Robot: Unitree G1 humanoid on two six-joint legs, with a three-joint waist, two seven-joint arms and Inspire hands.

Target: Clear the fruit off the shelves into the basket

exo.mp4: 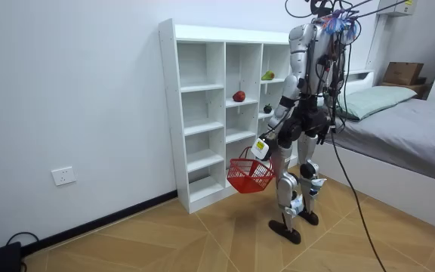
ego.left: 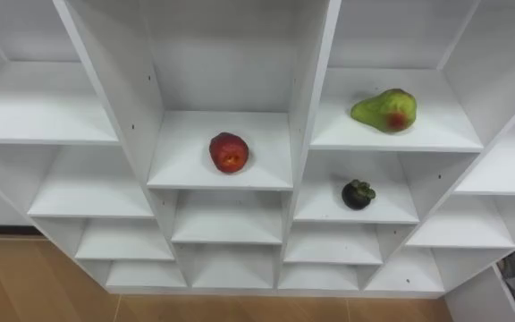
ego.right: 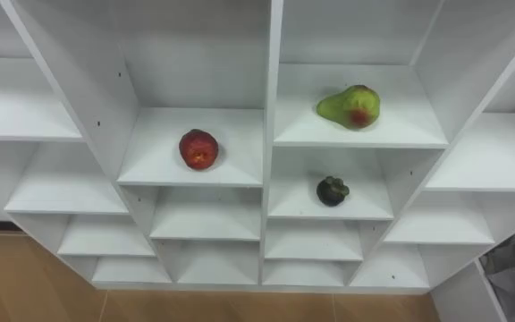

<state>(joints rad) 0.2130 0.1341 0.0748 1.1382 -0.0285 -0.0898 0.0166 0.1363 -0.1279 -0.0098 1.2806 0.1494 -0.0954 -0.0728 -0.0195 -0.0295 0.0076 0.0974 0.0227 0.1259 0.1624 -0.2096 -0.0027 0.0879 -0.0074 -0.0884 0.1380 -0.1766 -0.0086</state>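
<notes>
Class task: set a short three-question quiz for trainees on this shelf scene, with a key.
1. Apple, pear, mangosteen: which lies lowest on the shelf?
2. True or false: the apple and the pear share one compartment.
3. In the room view, what does the left robot hand hold? A) a basket B) the pear C) nothing

Key: 1) mangosteen; 2) false, they lie in neighbouring columns; 3) A
</notes>
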